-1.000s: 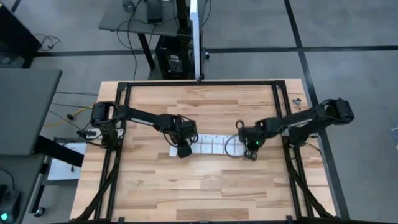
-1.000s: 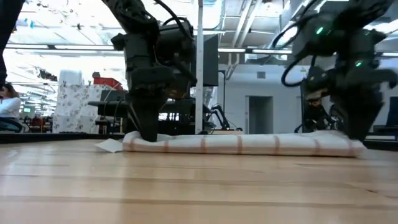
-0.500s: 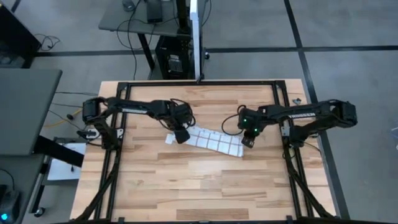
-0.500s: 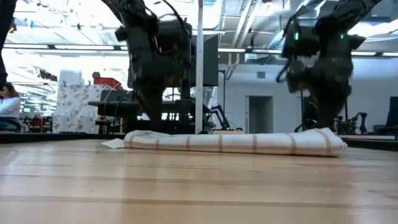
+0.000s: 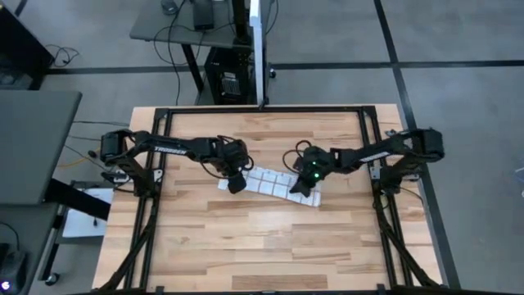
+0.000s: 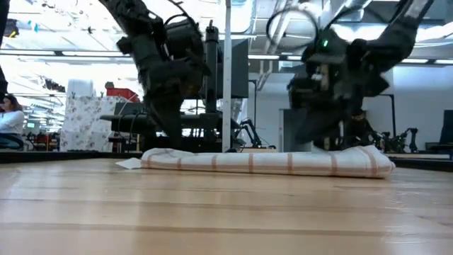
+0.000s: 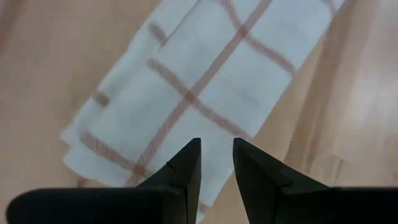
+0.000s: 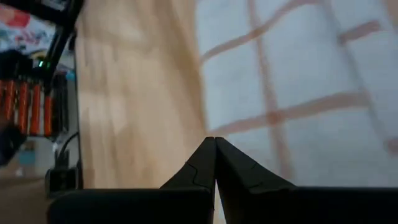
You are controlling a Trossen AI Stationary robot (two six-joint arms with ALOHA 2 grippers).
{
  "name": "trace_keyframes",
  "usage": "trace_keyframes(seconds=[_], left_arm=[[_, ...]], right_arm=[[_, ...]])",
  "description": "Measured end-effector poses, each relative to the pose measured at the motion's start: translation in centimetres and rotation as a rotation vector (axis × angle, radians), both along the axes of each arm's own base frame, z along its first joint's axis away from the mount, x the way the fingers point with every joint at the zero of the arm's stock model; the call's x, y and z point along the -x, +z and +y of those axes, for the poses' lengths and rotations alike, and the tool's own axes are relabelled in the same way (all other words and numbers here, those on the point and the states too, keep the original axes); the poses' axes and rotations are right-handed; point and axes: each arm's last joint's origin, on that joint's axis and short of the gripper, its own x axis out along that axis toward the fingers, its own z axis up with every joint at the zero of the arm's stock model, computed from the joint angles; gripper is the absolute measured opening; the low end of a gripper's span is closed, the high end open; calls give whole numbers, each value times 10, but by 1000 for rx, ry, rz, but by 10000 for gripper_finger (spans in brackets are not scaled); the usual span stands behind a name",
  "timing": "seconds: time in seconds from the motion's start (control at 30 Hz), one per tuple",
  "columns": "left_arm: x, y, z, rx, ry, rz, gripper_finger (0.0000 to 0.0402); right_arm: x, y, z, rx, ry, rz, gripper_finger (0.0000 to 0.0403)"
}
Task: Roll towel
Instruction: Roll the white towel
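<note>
— Left side?
— The left gripper (image 5: 236, 185) hangs over the towel's (image 5: 270, 183) left end, fingers slightly parted, empty.
— Right?
— The right gripper (image 5: 300, 185) pinched closed, empty, over the folded towel mid-table (image 5: 246, 238).

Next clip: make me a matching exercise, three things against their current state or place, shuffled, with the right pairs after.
Things:
1. left claw
2. right claw
3. towel

States or places:
A. folded into a long strip lying flat on the wooden table
B. fingers pressed together, above the towel's edge
C. fingers slightly apart, nothing between them, above a towel end

Pairs: 1-C, 2-B, 3-A
</note>
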Motion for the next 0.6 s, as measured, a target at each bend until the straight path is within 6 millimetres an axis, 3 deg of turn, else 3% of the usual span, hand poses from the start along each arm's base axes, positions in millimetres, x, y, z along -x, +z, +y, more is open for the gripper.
trace_keyframes(seconds=[0.27,0.47,0.6], left_arm=[[7,-18,-1,17,47,-38,76],[6,-20,1,-33,74,-68,76],[10,-22,3,-90,87,-22,76]], right_arm=[[-36,-6,-5,-80,18,-84,0],[-39,-23,-10,-96,12,-12,0],[-37,-21,-10,-86,28,-6,0]])
